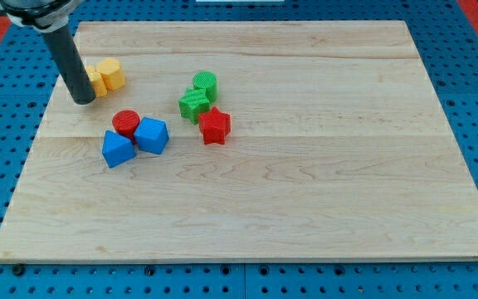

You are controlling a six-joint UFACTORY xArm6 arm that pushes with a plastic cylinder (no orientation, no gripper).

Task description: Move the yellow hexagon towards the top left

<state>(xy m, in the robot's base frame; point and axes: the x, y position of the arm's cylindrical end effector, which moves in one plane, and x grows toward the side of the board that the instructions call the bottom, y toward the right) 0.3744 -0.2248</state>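
The yellow hexagon (111, 73) sits near the board's top left, touching a second yellow block (96, 81) on its left. My tip (83, 99) rests on the board right against the left side of that second yellow block, partly hiding it. The dark rod rises from the tip towards the view's top left.
A red cylinder (126, 123) and two blue blocks (117, 149) (152, 135) cluster below the yellow pair. A green cylinder (206, 83), a green star (194, 104) and a red star (214, 126) sit near the middle. The wooden board (305, 191) lies on a blue pegboard.
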